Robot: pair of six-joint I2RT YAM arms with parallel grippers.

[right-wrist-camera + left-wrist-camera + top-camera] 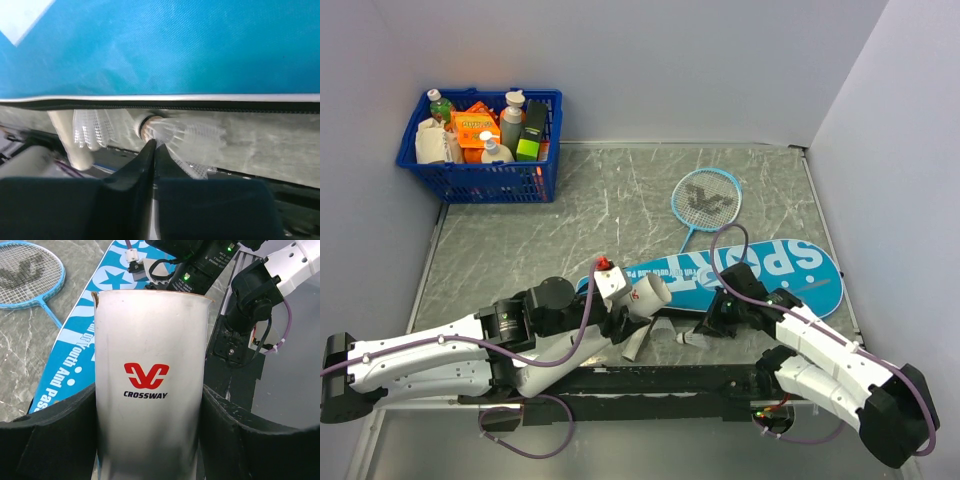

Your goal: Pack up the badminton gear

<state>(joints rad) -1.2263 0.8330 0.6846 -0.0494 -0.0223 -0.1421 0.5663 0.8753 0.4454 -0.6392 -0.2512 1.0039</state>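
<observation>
Top external: I take the teal cover (760, 272) as the landmark. The left pincer (632, 308) is clamped round the long white tube (652, 293) just off the cover's near left end. The right pincer (702, 337) sits at the cover's near edge with a shuttlecock (686, 340) at its tips. The racket (706, 197) lies on the table beyond the cover's far edge, untouched.

Left wrist: both fingers (55, 440) bear on the tube wall. The tube's long axis runs up and down the view, crosswise between the fingers. Its open rim faces the right arm's wrist, above the cover's near edge.

Right wrist: the jaws are together, tips against the shuttlecock just behind its cork. I cannot confirm that a feather is pinched. The shuttlecock's long axis lies along the cover's zipped edge, cork to the left. A second shuttlecock (90, 129), blurred, lies further left along that edge.

Judgement: the coming move depends on bringing the cork in line with the tube mouth. The right arm is nearer, and the tube stands to its left.
</observation>
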